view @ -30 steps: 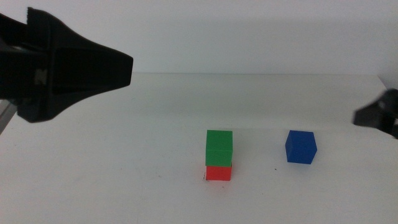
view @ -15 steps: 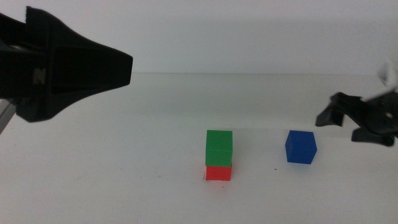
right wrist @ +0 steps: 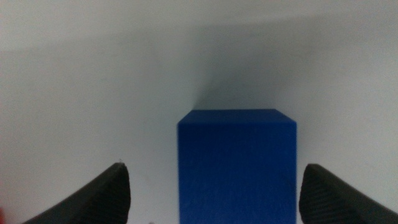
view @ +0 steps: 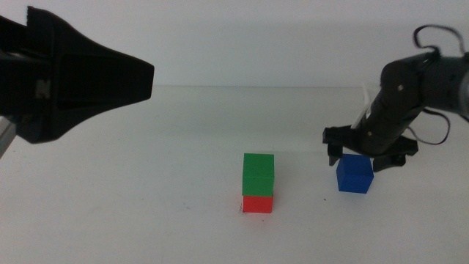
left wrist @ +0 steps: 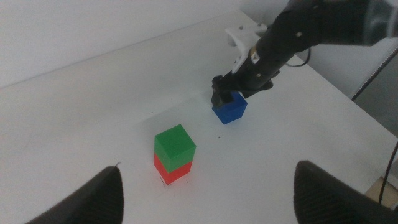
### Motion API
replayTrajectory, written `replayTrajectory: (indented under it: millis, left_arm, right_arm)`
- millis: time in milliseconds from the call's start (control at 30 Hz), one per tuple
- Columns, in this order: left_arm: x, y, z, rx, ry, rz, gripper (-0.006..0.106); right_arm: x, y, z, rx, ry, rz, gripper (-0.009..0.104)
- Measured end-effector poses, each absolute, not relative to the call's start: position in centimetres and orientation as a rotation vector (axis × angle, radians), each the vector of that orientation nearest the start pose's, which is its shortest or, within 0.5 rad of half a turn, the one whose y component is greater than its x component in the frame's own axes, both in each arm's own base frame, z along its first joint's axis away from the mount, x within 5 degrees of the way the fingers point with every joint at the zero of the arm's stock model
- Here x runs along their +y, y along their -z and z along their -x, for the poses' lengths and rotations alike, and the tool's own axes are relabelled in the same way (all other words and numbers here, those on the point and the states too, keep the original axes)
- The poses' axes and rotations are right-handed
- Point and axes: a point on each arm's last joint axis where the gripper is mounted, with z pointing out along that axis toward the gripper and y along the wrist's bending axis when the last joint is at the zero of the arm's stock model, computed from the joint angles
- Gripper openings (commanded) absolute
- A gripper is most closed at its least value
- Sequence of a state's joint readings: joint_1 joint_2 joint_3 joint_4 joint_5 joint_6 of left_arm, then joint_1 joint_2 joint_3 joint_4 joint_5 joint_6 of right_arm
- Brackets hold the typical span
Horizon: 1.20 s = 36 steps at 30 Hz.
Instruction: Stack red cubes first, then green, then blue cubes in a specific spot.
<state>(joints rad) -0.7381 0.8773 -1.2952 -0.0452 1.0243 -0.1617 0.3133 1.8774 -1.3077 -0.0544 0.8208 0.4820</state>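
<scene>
The green cube sits squarely on the red cube at the table's front centre; the same stack shows in the left wrist view as green cube over red cube. To its right rests the blue cube, also blue cube and blue cube. My right gripper hovers open just above and behind the blue cube, a jaw on each side, not touching. My left gripper is open, raised high at the left. The specific spot's ticks lie at the red cube's base.
The right arm reaches in from the right edge. The table's far edge runs behind the cubes. Beyond the table's right side dark floor and cables show.
My right gripper has swept in from the right edge and now straddles the air over the blue cube. The left gripper and all cubes have stayed put.
</scene>
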Motion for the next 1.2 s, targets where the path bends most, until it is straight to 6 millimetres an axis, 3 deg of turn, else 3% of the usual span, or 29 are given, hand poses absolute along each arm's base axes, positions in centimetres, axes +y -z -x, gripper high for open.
replayTrajectory:
  millis: [100, 233, 300, 367, 467, 600, 700, 833, 933, 1200]
  left_arm:
    - [-9.5, -46.0, -9.9, 2.057, 0.592, -0.609, 0.094]
    - [-9.5, -46.0, -9.9, 2.057, 0.592, -0.609, 0.094]
    - [-9.5, -46.0, -9.9, 2.057, 0.592, -0.609, 0.094]
    - [-9.5, -46.0, -9.9, 2.057, 0.592, -0.609, 0.094]
    - [-9.5, -46.0, -9.9, 2.057, 0.592, -0.609, 0.094]
    - [-9.5, -46.0, -9.9, 2.057, 0.592, -0.609, 0.094]
    - [-9.5, -46.0, -9.9, 2.057, 0.592, -0.609, 0.094]
    - [-9.5, -46.1, -9.9, 2.054, 0.593, -0.608, 0.094]
    - [-9.5, -46.1, -9.9, 2.054, 0.591, -0.608, 0.094]
    - [-9.5, -46.2, -10.0, 2.036, 0.598, -0.602, 0.094]
  right_arm:
    - [11.4, -17.8, -36.5, 2.905, -0.069, -0.231, 0.068]
    - [11.5, -16.4, -36.7, 2.932, -0.033, -0.229, 0.022]
    - [11.5, -16.9, -36.7, 2.929, -0.026, -0.224, 0.011]
    - [11.7, -18.6, -36.4, 2.918, -0.015, -0.203, 0.011]
    - [12.7, -23.0, -35.3, 2.857, 0.003, -0.137, 0.011]
    - [16.2, -29.9, -32.6, 2.752, -0.056, -0.081, 0.008]
    - [19.4, -32.8, -30.5, 2.734, -0.1, -0.041, 0.008]
    - [23.0, -33.1, -29.2, 2.736, -0.126, -0.022, 0.008]
    - [25.2, -32.1, -28.9, 2.754, -0.134, -0.013, 0.008]
    - [27.3, -28.0, -30.2, 2.834, -0.057, -0.049, 0.008]
